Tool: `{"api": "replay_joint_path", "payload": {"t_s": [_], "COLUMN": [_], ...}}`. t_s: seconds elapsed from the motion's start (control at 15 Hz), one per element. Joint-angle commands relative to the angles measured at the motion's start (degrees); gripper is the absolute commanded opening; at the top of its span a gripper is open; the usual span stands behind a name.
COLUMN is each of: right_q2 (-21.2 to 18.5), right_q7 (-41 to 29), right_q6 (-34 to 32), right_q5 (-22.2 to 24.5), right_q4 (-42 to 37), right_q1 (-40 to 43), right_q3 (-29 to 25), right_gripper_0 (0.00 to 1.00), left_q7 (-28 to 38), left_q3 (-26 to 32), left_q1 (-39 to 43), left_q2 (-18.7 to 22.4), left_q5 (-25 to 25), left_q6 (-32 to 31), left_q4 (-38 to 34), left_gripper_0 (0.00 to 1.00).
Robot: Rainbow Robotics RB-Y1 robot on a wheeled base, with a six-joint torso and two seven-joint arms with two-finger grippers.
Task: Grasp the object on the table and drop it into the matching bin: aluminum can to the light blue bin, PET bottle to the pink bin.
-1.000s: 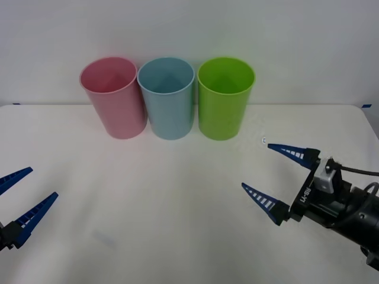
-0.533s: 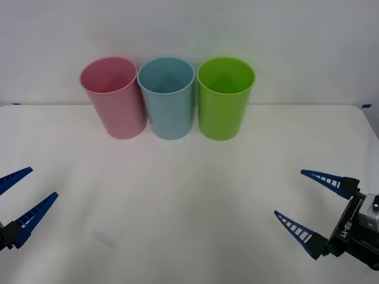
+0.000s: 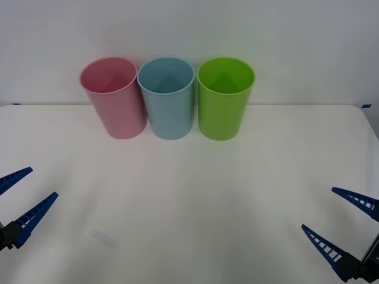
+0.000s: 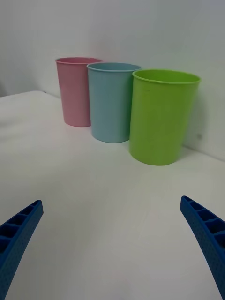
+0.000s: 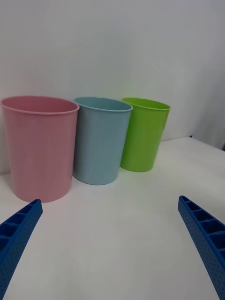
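Note:
Three bins stand in a row at the back of the white table (image 3: pixel 189 195): the pink bin (image 3: pixel 115 100), the light blue bin (image 3: pixel 169 100) and a lime green one (image 3: pixel 224 100). The object, aluminum can or PET bottle, is out of view. My left gripper (image 3: pixel 42 182) hovers open at the table's near left with nothing between its fingers. My right gripper (image 3: pixel 318 207) is open and holds nothing at the near right corner. The right wrist view looks across bare table at the pink bin (image 4: pixel 75 93), light blue bin (image 4: pixel 111 103) and green bin (image 4: pixel 161 117).
From the left wrist, the pink bin (image 5: pixel 40 145) is closest, then the light blue bin (image 5: pixel 101 140) and the green bin (image 5: pixel 143 133). A plain white wall rises behind the bins. Wide bare table lies between the bins and both grippers.
My right gripper has drawn back from the middle right of the table toward the near right corner, staying open. The left gripper and the bins have not moved.

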Motion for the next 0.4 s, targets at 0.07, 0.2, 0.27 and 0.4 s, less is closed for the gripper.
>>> {"api": "replay_joint_path", "payload": {"t_s": [0.07, 0.2, 0.27, 0.4], "right_q2": [0.06, -0.03, 0.06, 0.06], "right_q7": [0.0, -0.26, -0.26, 0.0], "right_q6": [0.01, 0.01, 0.01, 0.01], "right_q5": [-0.66, -1.01, -1.01, -1.01], "right_q4": [0.1, 0.01, 0.1, 0.19], "right_q1": [0.87, 1.39, 1.39, 1.39], "right_q3": [-0.08, -0.08, -0.08, 0.01], "right_gripper_0": [1.0, 1.0, 1.0, 1.0], "left_q7": [0.0, 0.0, 0.0, 0.0], "left_q3": [0.0, 0.0, 0.0, 0.0], "left_q1": [0.0, 0.0, 0.0, 0.0], "left_q2": [0.0, 0.0, 0.0, 0.0], "left_q5": [0.0, 0.0, 0.0, 0.0], "left_q6": [0.0, 0.0, 0.0, 0.0], "left_q4": [0.0, 0.0, 0.0, 0.0], "left_gripper_0": [1.0, 1.0, 1.0, 1.0]}}
